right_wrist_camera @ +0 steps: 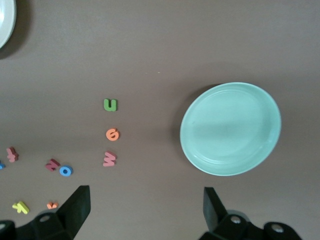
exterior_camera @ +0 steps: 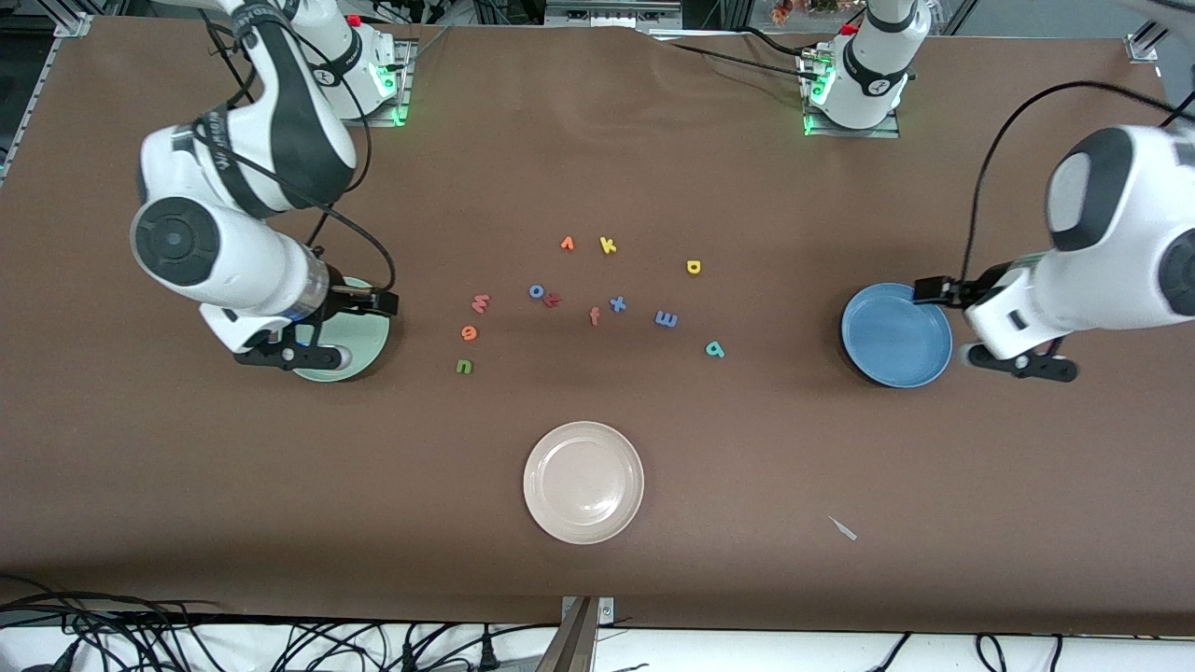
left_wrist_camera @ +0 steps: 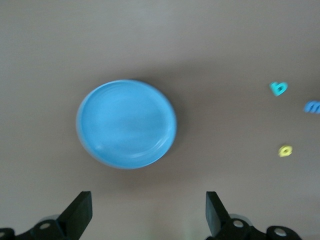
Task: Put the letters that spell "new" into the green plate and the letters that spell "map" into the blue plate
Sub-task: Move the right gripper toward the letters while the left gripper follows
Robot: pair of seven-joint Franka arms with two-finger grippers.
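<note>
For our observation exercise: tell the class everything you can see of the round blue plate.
The round medium-blue plate looks like smooth glossy plastic, with a shallow raised rim and a flat well. It is empty and lies flat on the brown table at the left arm's end. The left end effector hangs beside it, open; nothing touches the plate.

Green plate (exterior_camera: 366, 350) partly hidden under the right arm in the front view. Cream-white plate (right_wrist_camera: 5, 22) cut by the right wrist view's edge. Left wrist view blurred.
</note>
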